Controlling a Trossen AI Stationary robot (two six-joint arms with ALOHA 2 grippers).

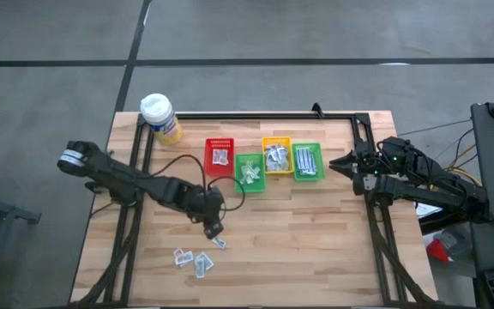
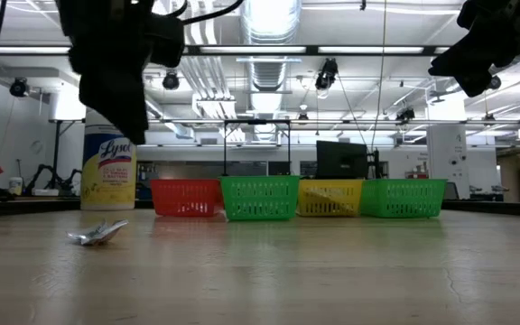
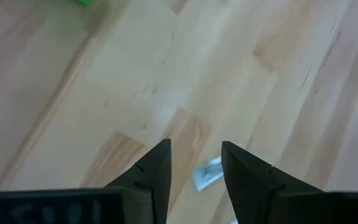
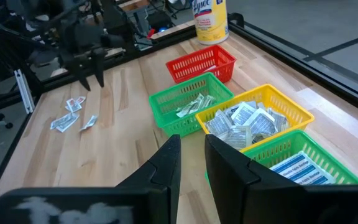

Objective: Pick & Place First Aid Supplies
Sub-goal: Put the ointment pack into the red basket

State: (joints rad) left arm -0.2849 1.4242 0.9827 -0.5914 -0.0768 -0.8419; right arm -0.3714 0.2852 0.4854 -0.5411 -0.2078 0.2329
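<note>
So the left end effector [image 1: 213,227] is hanging over the bench [image 1: 316,249] right above a single loose packet [image 1: 220,243], fingers spread apart with nothing between them, and in the wrist view that packet [image 3: 207,173] sits on the wood just ahead of the gap. A few more first aid supplies [image 1: 192,259] lie in a little cluster just beside it, toward the front edge. The bins are lined up near the back: red bin [image 1: 219,157], green bin [image 1: 250,172], yellow bin [image 1: 276,155] and a second green bin [image 1: 307,161], all already with packets inside. The right end effector [image 1: 350,166] is parked just beside that last bin, fingers at a narrow gap and empty. My take: this is the reach-down-and-pinch step. These packets are flat and crinkly, so I'd drop straight down until the fingertips nearly scrape the wood, keep the packet centred in the gap, and close across its short side so it buckles up into the grip instead of sliding away. Going in at an angle would probably just shove it along. Check it's actually lifted before heading for a bin. There's also a yellow bottle [image 1: 161,117] at the back corner, well out of the way.
</note>
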